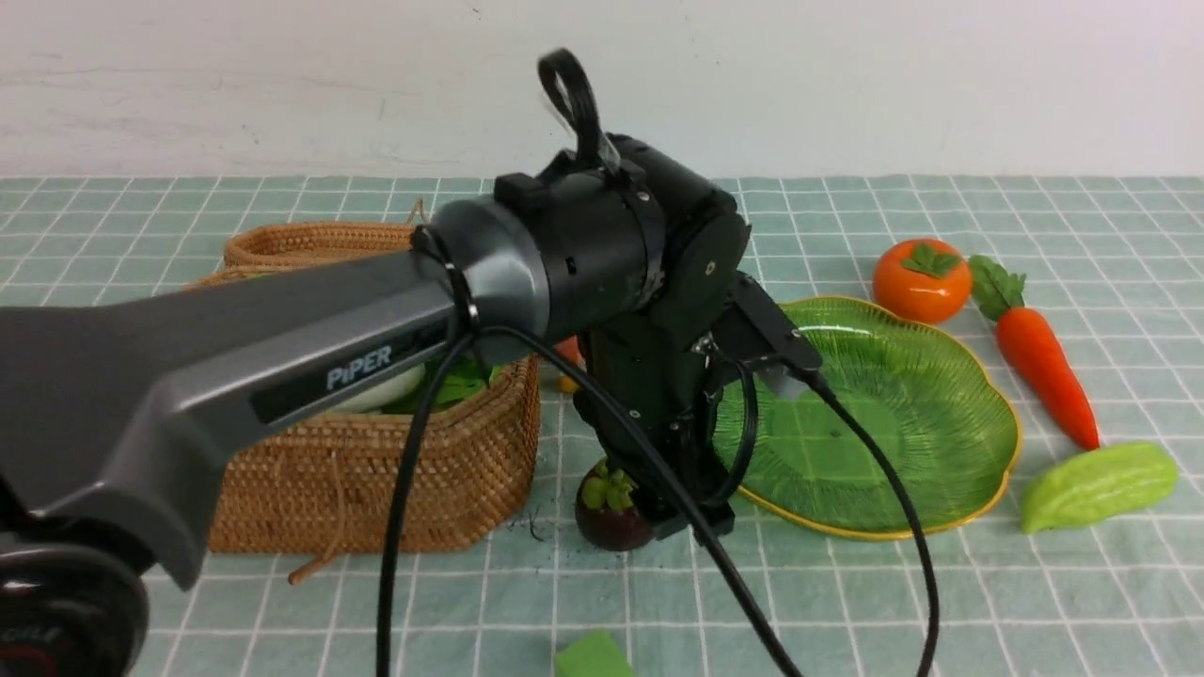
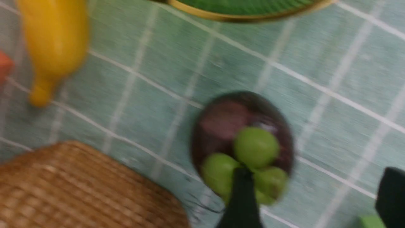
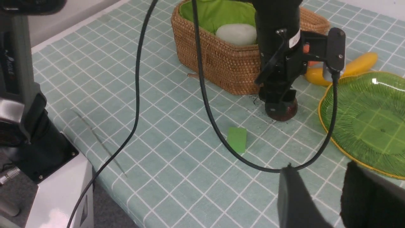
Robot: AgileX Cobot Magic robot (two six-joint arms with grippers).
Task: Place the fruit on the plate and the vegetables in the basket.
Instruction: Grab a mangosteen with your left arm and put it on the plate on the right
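Purple round mangosteen with green calyx (image 1: 613,517) on the desk (image 1: 941,602) under the wide-apart left tool (image 2: 316,172); right tool (image 3: 319,167) parted, empty.

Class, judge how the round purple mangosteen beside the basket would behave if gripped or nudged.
The mangosteen looks round, so a nudge would probably roll it. Its smooth dark skin may slip when pinched. The lumpy green calyx might stop a roll.
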